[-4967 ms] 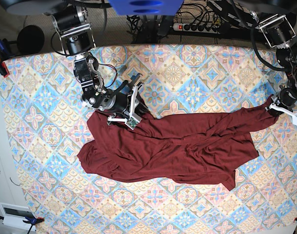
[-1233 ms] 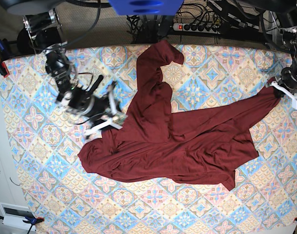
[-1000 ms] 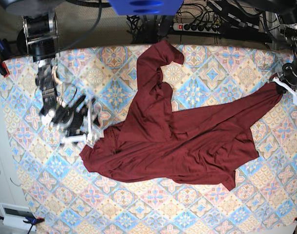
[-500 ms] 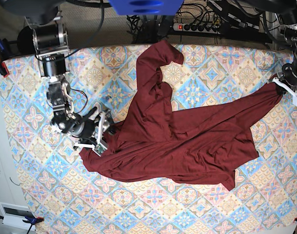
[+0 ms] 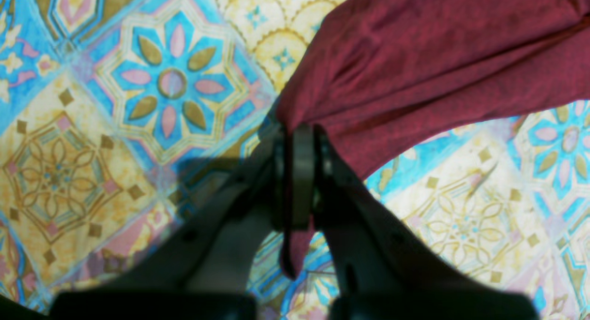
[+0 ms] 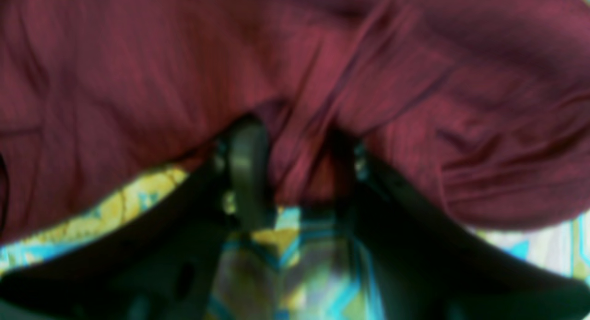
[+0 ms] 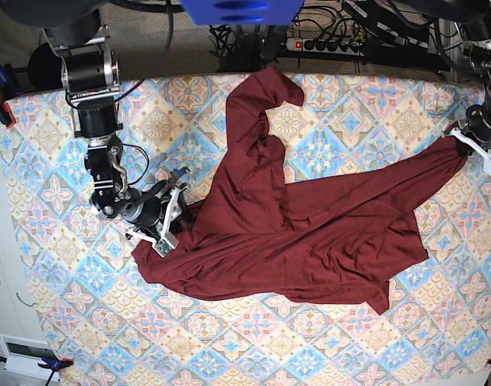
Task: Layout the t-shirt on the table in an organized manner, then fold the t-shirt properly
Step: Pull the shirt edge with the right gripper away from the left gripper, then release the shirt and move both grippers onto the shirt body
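Note:
The dark maroon t-shirt (image 7: 310,225) lies crumpled across the table (image 7: 60,265), with one sleeve (image 7: 257,104) stretched toward the far edge. My left gripper (image 7: 471,138) is shut on the shirt's right corner; in the left wrist view the cloth (image 5: 415,57) is pinched between the closed fingertips of the left gripper (image 5: 299,135). My right gripper (image 7: 175,219) sits at the shirt's left edge. In the right wrist view the right gripper (image 6: 295,172) has its jaws partly apart, with a fold of the t-shirt (image 6: 299,80) bunched between the fingers (image 6: 246,168).
A power strip and cables (image 7: 326,44) lie beyond the table's far edge. Clamps (image 7: 0,100) hold the cloth at the left edge. A white box (image 7: 24,354) sits at the lower left, off the table.
My right gripper has moved right onto the shirt's left edge and its jaws have widened around a fold. The left gripper and its corner have moved toward the far edge.

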You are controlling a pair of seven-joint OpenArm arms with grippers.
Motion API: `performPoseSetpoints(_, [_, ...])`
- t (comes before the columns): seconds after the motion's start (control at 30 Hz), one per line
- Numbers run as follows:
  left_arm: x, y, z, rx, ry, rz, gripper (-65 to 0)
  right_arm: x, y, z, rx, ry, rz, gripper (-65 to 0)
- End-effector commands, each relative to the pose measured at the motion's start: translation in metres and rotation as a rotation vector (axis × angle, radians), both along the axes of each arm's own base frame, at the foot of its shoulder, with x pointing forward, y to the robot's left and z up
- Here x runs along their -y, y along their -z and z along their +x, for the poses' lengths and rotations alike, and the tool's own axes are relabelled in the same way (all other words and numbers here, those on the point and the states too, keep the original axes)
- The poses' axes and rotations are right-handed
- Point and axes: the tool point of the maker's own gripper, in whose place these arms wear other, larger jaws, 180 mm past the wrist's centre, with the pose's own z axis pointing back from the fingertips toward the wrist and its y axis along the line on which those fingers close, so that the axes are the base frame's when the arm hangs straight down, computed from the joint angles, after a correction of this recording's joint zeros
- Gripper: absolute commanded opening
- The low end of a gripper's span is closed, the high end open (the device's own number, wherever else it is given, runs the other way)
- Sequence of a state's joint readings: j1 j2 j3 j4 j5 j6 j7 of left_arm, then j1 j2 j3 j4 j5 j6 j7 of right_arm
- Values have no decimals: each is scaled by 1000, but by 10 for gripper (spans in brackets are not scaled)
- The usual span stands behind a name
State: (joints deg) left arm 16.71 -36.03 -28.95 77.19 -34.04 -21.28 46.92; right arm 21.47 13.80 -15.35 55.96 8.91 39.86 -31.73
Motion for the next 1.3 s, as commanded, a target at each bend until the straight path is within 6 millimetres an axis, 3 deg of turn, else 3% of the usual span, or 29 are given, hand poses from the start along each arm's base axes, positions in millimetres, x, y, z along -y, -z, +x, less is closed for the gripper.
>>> performPoseSetpoints(0.0, [-9,-18,11,45,3,29,-650,2,-15,13,44,-3,-3,-552])
performPoseSetpoints(0.07, [-9,-18,12,49,3,28,-650,3,-16,12,45,-2,-5,-634])
performPoseSetpoints(0.17, [-9,-23,18,67,4,28,-650,7,-42,22,113,2,-19,-619])
performPoseSetpoints(0.3, [-1,-20,23,63,27,21,-650,58,-57,2,156,77,-96,-619])
performPoseSetpoints(0.43, [1,-19,24,61,35,20,-650,90,-73,-22,183,127,-174,-619])
performPoseSetpoints(0.53, [16,-14,26,47,103,7,-650,109,-80,-42,195,151,-224,-619])
performPoseSetpoints(0.9, [29,-10,22,24,202,2,-650,176,-72,-126,98,243,-387,-619])
performPoseSetpoints(1.03, [31,-2,6,-39,268,15,-650,191,-60,-150,29,260,-423,-619])
performPoseSetpoints(1.27, [55,24,-19,-205,476,43,-650,199,-62,-152,24,255,-453,-617])
